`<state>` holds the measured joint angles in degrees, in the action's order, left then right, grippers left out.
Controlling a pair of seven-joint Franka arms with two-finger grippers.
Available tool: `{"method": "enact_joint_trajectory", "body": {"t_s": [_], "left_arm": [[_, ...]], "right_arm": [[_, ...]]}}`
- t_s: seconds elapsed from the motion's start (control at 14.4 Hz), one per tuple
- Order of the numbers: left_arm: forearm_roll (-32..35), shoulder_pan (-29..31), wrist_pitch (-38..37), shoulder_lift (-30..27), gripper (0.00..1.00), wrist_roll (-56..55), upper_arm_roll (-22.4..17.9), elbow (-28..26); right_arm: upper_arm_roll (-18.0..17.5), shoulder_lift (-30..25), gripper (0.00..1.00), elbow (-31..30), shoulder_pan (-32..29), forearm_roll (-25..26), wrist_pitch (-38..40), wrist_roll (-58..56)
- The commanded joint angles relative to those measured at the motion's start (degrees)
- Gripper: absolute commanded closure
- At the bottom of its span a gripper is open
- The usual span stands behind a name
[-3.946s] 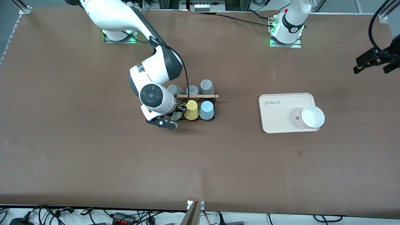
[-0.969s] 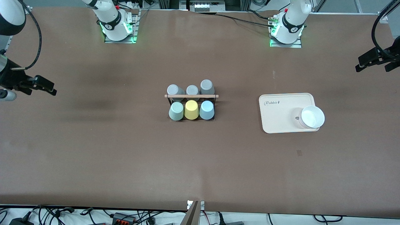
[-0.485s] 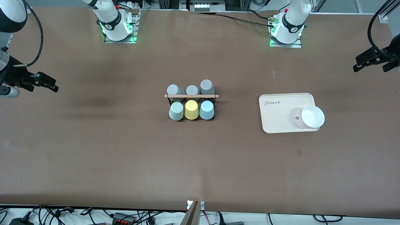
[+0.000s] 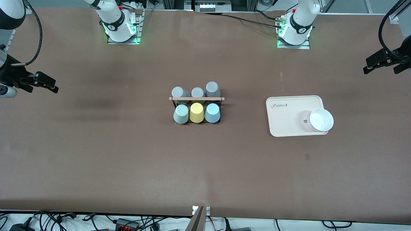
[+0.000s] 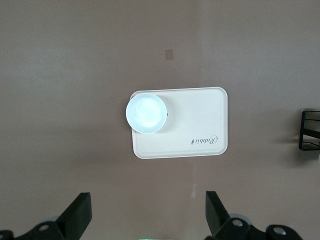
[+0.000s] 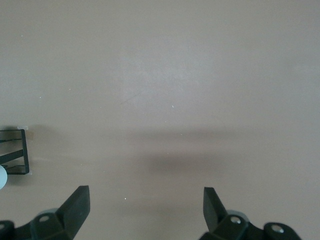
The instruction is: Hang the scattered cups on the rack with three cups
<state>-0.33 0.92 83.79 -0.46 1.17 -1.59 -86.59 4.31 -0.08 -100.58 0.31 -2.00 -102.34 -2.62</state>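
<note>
Mint cup (image 4: 181,114) and blue cup (image 4: 212,113) sat on rack (image 4: 196,98), both hands (image 4: 41,83) (image 4: 382,62) hovered open and empty; task looked complete, no further move needed.

The right arm has pulled away from the rack (image 4: 196,107) to its own end of the table, its open right gripper (image 4: 40,84) hanging high there. The mint cup (image 4: 181,114), earlier half hidden by that gripper, now stands uncovered on the rack.
</note>
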Motion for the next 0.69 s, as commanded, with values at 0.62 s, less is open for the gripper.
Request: {"method": "enact_joint_trajectory", "body": {"t_s": [0.62], "left_arm": [[-0.1,0.4,0.8,-0.7,0.00,-0.3,0.2,-0.4]], "right_arm": [[-5.7,-2.6,0.00,-0.4,-5.0,0.5,3.5,-0.2]]}}
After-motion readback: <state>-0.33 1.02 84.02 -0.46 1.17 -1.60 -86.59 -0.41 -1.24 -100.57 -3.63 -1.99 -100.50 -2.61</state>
